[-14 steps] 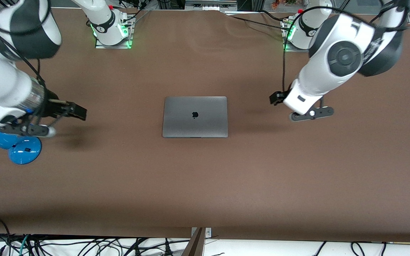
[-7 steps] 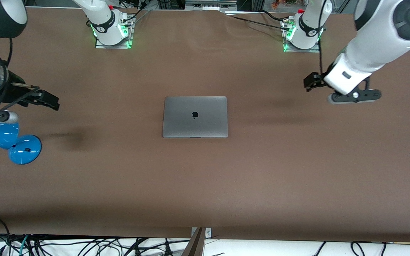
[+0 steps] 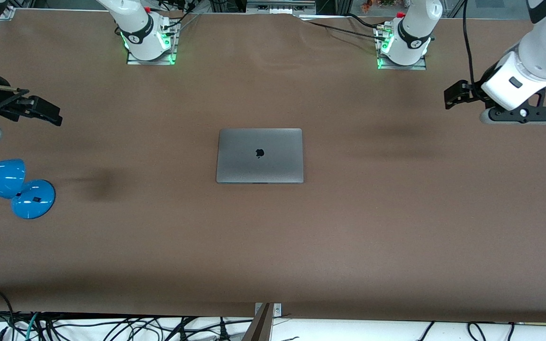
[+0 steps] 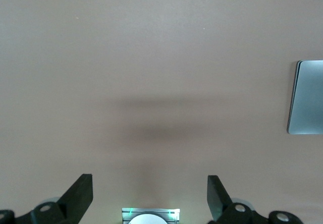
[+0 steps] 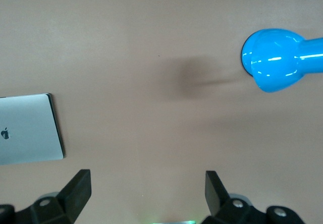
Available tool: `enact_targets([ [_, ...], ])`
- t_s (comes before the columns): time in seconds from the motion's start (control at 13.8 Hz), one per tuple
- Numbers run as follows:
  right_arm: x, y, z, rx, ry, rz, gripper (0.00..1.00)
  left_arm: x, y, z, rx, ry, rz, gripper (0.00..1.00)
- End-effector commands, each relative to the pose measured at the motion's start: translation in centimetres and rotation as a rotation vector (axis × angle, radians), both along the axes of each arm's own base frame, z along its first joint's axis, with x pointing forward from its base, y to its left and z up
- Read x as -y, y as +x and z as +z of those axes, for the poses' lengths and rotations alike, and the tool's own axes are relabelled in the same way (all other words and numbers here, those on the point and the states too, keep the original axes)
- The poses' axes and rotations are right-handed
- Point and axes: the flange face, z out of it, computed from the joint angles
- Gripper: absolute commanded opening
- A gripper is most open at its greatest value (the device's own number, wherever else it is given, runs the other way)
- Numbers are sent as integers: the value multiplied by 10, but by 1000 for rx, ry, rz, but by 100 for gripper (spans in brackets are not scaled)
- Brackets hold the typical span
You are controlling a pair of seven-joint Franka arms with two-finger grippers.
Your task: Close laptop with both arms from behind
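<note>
The space-grey laptop (image 3: 259, 155) lies shut and flat in the middle of the brown table (image 3: 273, 246), its lid with the black apple logo facing up. Its edge shows in the left wrist view (image 4: 307, 97) and in the right wrist view (image 5: 28, 128). My left gripper (image 3: 457, 94) is open and empty, up in the air over the left arm's end of the table, well away from the laptop; its fingers (image 4: 81, 191) stand wide apart. My right gripper (image 3: 40, 111) is open and empty, over the right arm's end; its fingers (image 5: 81, 183) are also wide apart.
A blue desk lamp (image 3: 12, 184) stands at the right arm's end of the table, nearer the front camera than the right gripper; it shows in the right wrist view (image 5: 275, 60). The arm bases (image 3: 147, 38) (image 3: 403, 40) stand along the table's back edge.
Both arms have swung outward and away from the laptop, each toward its own end of the table. The laptop has not moved and stays shut.
</note>
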Motion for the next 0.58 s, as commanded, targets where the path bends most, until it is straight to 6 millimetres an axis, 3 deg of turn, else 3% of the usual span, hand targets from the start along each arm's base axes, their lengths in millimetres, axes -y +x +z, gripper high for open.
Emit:
enact_targets([
  [0.0, 1, -10, -1, -7, -6, 5, 100, -8, -8, 6, 4, -23, -49, 100],
  [0.14, 3, -10, -15, -27, -6, 5, 100, -8, -10, 8, 3, -25, -59, 100],
  [0.29, 16, -6, -27, -22, -6, -14, 100, -7, -8, 6, -1, -25, -62, 100],
  [0.51, 16, -6, -29, -21, -6, -16, 100, -9, -8, 8, 4, -26, -59, 100],
])
